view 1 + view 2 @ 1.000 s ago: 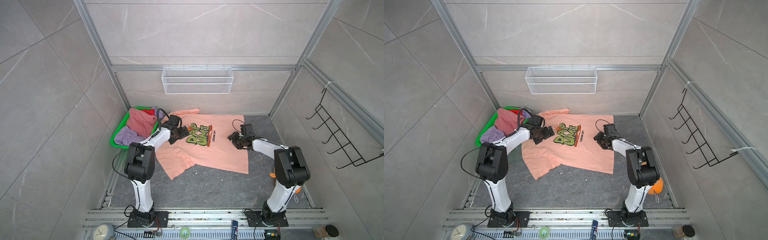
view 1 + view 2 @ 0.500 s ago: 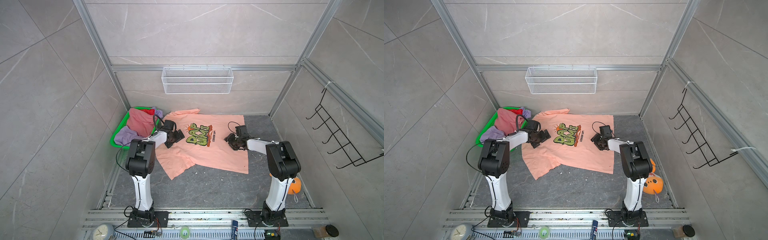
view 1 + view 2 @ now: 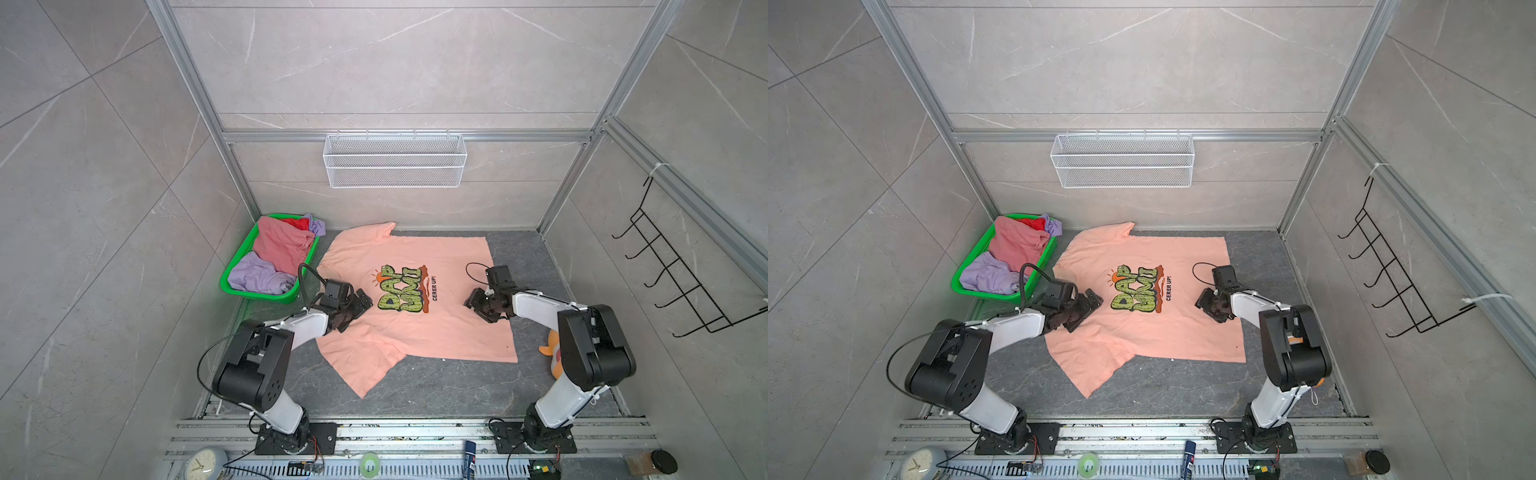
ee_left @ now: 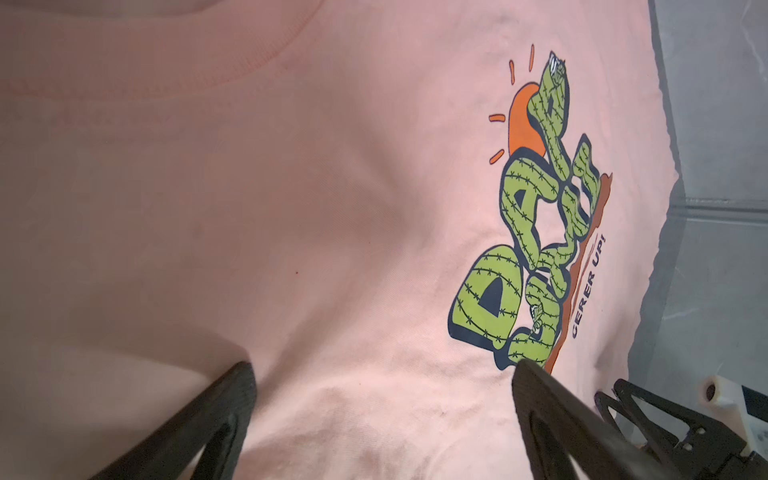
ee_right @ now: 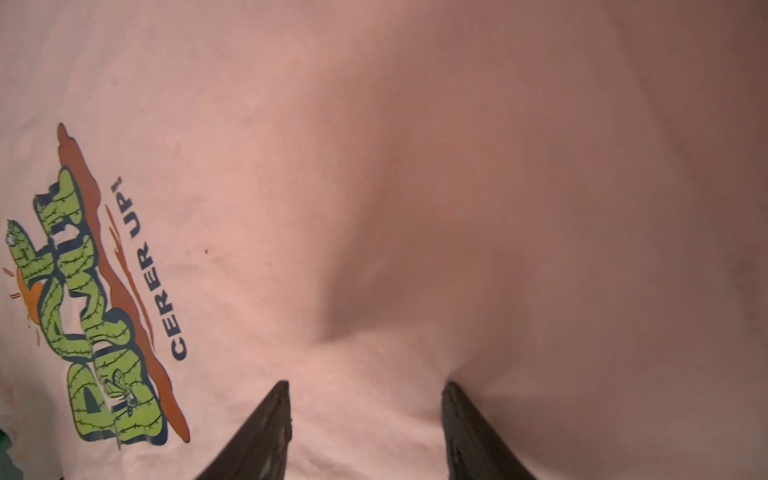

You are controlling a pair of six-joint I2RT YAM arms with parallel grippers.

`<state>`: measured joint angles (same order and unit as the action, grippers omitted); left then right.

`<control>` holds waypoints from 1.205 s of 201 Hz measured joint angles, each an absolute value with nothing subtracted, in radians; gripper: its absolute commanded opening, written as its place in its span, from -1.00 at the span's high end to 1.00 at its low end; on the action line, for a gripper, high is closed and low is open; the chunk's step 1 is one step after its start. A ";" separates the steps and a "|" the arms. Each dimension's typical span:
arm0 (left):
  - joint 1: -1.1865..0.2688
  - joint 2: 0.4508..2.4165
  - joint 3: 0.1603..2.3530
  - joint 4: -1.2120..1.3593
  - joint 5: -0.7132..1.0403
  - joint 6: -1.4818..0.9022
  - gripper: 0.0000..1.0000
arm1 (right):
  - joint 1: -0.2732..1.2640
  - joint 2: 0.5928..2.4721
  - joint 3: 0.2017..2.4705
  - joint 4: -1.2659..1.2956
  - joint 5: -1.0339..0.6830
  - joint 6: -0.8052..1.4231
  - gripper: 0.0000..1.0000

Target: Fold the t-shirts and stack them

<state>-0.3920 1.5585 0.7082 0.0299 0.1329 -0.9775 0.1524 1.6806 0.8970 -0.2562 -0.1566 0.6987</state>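
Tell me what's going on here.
Two robot arms are working on a peach t-shirt spread print-up on the table. The left tool sits low over it near the collar, jaws wide apart; the right tool is low over the lower body, jaws apart, gripping nothing. It is not folded yet. A dusty pink shirt, a lavender shirt and a red shirt lie crumpled in the green basket beside it.

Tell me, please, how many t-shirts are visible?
4: peach shirt spread on the table; pink shirt, lavender shirt, red shirt in the green basket; more may hide there.
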 measured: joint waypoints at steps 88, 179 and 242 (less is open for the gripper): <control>-0.438 1.474 0.947 -0.419 0.082 -0.938 -0.99 | 0.118 1.522 0.947 -0.445 -0.147 0.678 -0.21; -0.226 2.132 1.699 -0.431 0.233 -0.719 -0.94 | 0.118 1.964 1.444 -0.285 -0.093 0.774 -0.22; -0.200 2.345 1.934 -0.482 0.294 -0.703 -0.93 | 0.119 2.220 1.658 -0.283 -0.071 0.842 -0.21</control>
<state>-0.2001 2.3451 1.9343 -0.4820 0.2939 -0.7029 0.1188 2.2204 1.6577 -0.2832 -0.0711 0.8425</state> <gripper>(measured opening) 0.968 0.605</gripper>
